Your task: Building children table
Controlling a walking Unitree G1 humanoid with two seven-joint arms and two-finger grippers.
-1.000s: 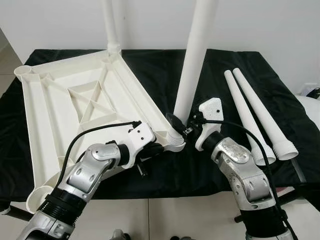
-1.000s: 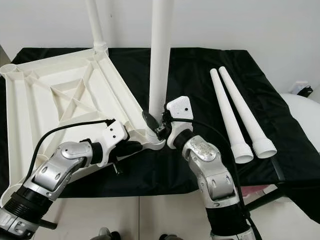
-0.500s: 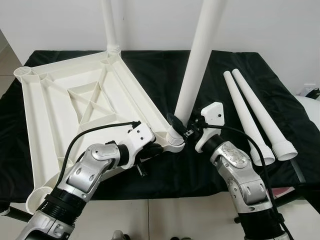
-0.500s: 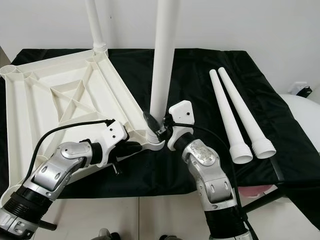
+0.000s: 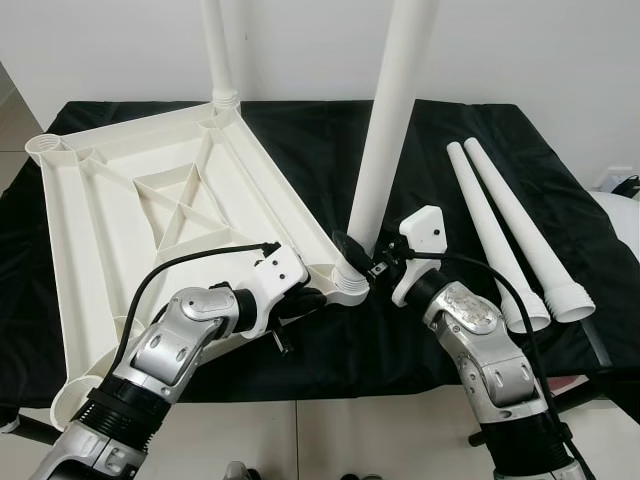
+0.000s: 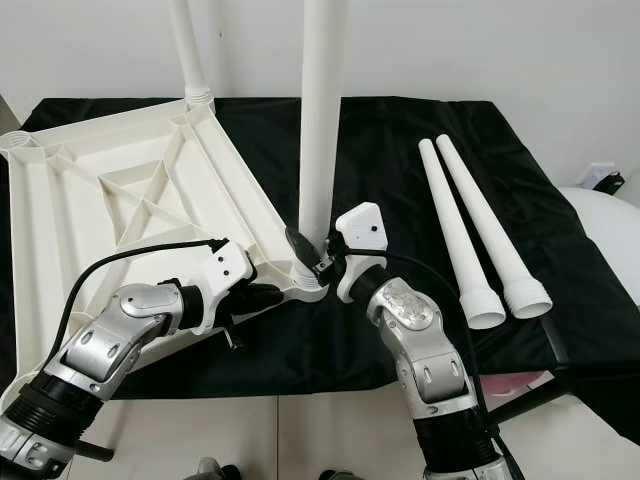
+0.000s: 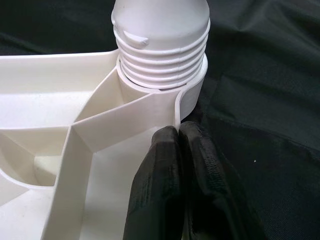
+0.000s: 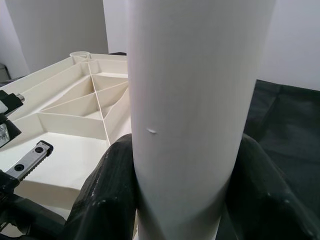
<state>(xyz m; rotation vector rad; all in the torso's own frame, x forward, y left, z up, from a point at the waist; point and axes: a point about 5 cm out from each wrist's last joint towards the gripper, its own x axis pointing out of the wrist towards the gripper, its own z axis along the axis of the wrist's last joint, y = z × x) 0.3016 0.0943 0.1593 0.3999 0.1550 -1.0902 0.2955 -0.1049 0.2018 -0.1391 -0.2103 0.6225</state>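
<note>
I am looking down at a white tabletop (image 5: 150,210) lying upside down, ribs up, on a bench (image 5: 300,130) draped in black cloth. One leg (image 5: 218,50) is standing upright in the far corner socket. A second leg (image 5: 390,120) is standing in the near corner socket (image 5: 350,285), and the left wrist view is showing its threaded end (image 7: 162,55) seated in that socket collar.

My right gripper (image 5: 362,258) is grasping this second leg low down, just above the socket; in the right wrist view its black fingers (image 8: 112,185) are wrapping either side of the white tube, so the jaws are clenched on it. My left gripper (image 5: 305,300) is lying at the tabletop's near corner, just beside the socket. Its fingers (image 7: 170,170) are pressing together, tips touching the rim next to the collar, jaws clenched with the rim between them.

Two spare legs (image 5: 505,235) are lying side by side on the cloth to my right, wide ends toward me, well apart from the tabletop.
</note>
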